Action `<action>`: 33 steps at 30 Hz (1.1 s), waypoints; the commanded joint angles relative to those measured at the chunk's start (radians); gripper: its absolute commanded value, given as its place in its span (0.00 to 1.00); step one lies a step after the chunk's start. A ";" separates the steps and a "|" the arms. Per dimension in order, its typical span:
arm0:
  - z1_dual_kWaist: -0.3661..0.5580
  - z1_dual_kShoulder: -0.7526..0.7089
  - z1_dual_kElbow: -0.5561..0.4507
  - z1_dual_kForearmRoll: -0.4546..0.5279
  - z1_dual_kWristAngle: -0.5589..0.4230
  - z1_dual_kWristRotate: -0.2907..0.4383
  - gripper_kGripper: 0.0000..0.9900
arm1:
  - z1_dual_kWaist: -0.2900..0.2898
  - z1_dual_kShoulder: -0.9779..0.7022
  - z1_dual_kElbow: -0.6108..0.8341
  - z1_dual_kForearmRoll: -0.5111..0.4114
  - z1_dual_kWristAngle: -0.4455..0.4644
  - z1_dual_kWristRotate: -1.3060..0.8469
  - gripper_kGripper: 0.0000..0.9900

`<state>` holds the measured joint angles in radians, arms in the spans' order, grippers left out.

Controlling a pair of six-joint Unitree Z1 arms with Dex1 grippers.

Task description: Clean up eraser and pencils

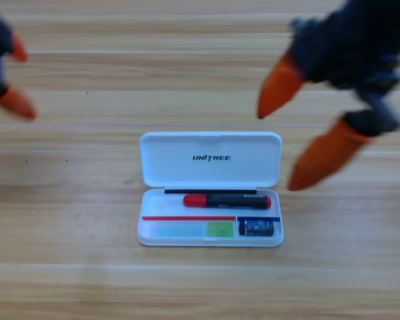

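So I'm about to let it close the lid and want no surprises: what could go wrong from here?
The right gripper hangs open high at the upper right, well clear of the white case. The red-ended pencil lies loose in the upper tray, so a jolt might roll it. The left gripper is moving at the upper left.

Right gripper [299, 139] raised at upper right, jaws apart, left gripper [12, 75] at left edge

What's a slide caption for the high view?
Pencil and eraser lie in the open white case; right gripper open above-right, left gripper open at upper left.
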<state>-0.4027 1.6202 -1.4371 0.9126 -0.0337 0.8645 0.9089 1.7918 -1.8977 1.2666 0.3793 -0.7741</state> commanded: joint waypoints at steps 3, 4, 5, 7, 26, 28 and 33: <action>0.018 0.322 -0.178 -0.135 -0.055 -0.071 0.98 | -0.001 -0.238 0.244 -0.155 0.150 0.061 0.90; 0.018 0.362 -0.207 -0.143 -0.064 -0.071 0.97 | -0.002 -0.264 0.281 -0.194 0.153 0.076 0.90; 0.018 0.397 -0.236 -0.149 -0.071 -0.076 0.95 | -0.002 -0.282 0.310 -0.227 0.153 0.088 0.90; 0.018 0.454 -0.272 -0.164 -0.091 -0.081 0.88 | -0.004 -0.299 0.345 -0.263 0.159 0.108 0.90; 0.047 0.567 -0.098 -0.304 -0.388 -0.076 0.00 | -0.002 -0.305 0.399 -0.317 0.184 0.171 0.90; 0.047 0.566 -0.082 -0.305 -0.423 -0.074 0.00 | -0.002 -0.305 0.402 -0.317 0.185 0.176 0.90; 0.047 0.558 -0.071 -0.302 -0.476 -0.078 0.00 | -0.002 -0.318 0.408 -0.317 0.197 0.176 0.90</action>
<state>-0.3763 2.1446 -1.5380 0.5992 -0.4741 0.7924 0.9085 1.5066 -1.5277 0.9644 0.5474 -0.6082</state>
